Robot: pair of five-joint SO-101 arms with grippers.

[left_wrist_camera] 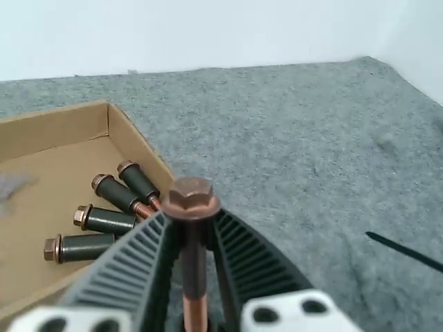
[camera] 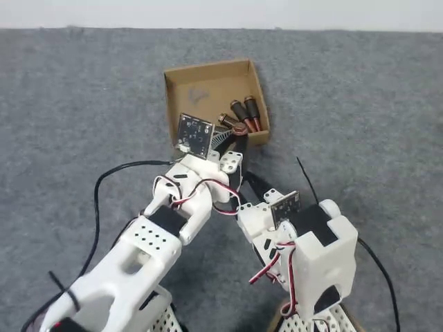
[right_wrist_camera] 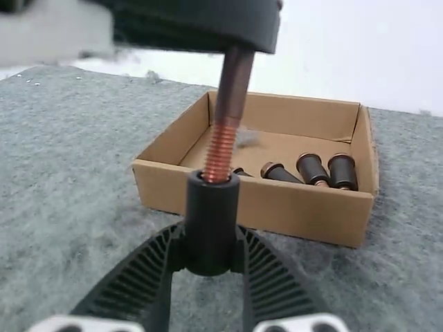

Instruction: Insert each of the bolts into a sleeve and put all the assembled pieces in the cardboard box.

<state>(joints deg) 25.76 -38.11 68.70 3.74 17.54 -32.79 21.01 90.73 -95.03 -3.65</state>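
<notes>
My left gripper [left_wrist_camera: 190, 225] is shut on a copper bolt [left_wrist_camera: 194, 207] just below its hex head, holding it upright. My right gripper [right_wrist_camera: 211, 242] is shut on a black sleeve [right_wrist_camera: 211, 218] held upright underneath. The bolt's threaded end [right_wrist_camera: 221, 149] enters the top of the sleeve. In the high view both grippers meet just in front of the cardboard box [camera: 181, 77], with the bolt head [camera: 239, 128] at its near right corner. Several assembled pieces [camera: 248, 114] lie in the box's right corner, also seen as dark sleeves with copper heads [left_wrist_camera: 104, 221] [right_wrist_camera: 311, 169].
Grey carpet [camera: 360, 104] covers the table on all sides of the box. Cables [camera: 111, 180] trail from the arms near the front. A thin black tie [camera: 304, 176] sticks up by the right arm.
</notes>
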